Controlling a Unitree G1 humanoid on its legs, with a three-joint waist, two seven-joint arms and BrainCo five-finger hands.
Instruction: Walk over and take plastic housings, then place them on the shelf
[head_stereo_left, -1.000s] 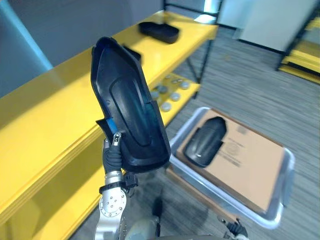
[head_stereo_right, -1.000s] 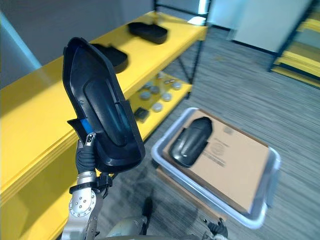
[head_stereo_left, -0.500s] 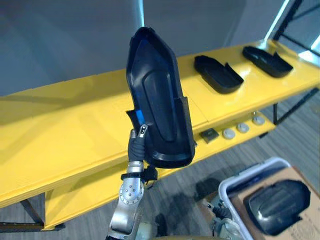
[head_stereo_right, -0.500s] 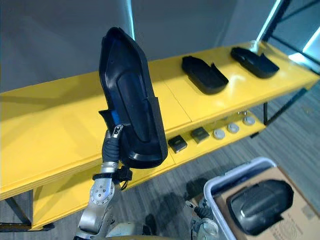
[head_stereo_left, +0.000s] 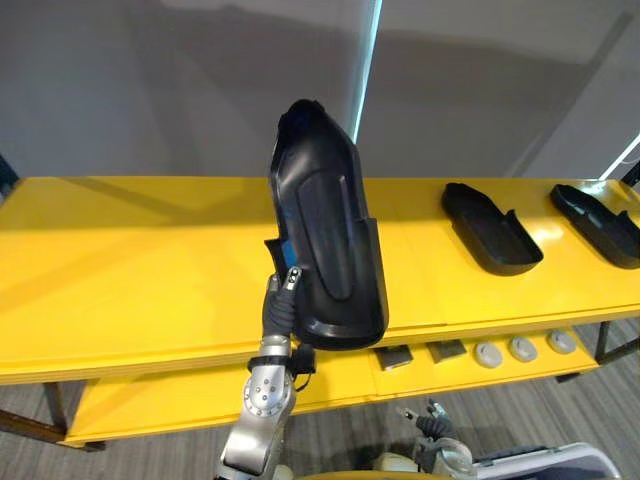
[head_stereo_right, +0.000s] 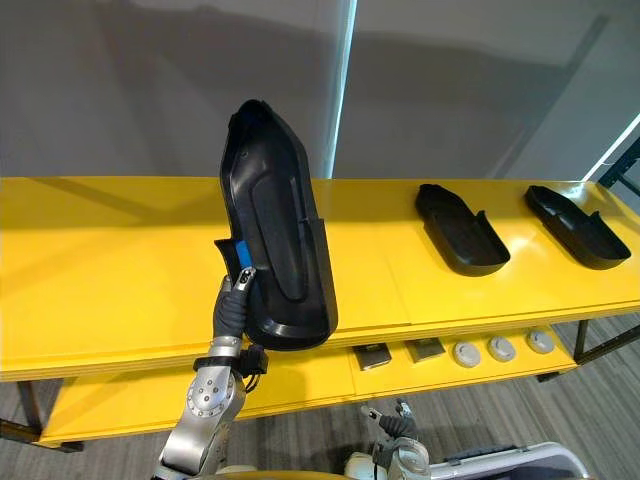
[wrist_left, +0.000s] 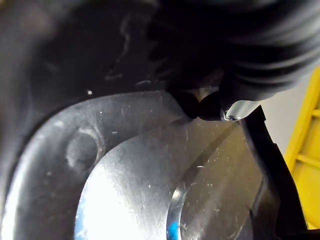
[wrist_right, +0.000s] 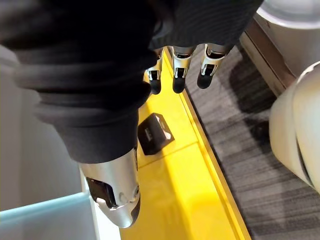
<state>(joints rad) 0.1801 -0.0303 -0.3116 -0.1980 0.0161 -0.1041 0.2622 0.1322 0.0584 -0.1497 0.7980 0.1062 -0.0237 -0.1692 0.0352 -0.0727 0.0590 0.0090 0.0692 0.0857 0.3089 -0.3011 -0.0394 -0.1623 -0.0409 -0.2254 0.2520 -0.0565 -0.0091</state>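
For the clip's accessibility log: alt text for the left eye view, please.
The left hand holds a black plastic housing upright before a long yellow shelf. Two more housings lie on its top to the right, small round parts on its lower level.

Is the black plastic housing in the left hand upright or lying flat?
Upright: the black plastic housing stands on end, its lower edge gripped by the left hand.

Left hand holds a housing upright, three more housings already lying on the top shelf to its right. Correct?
Off by one: two housings lie on the top shelf, not three, as the left eye view shows. The left hand does hold a housing upright, with those two to its right.
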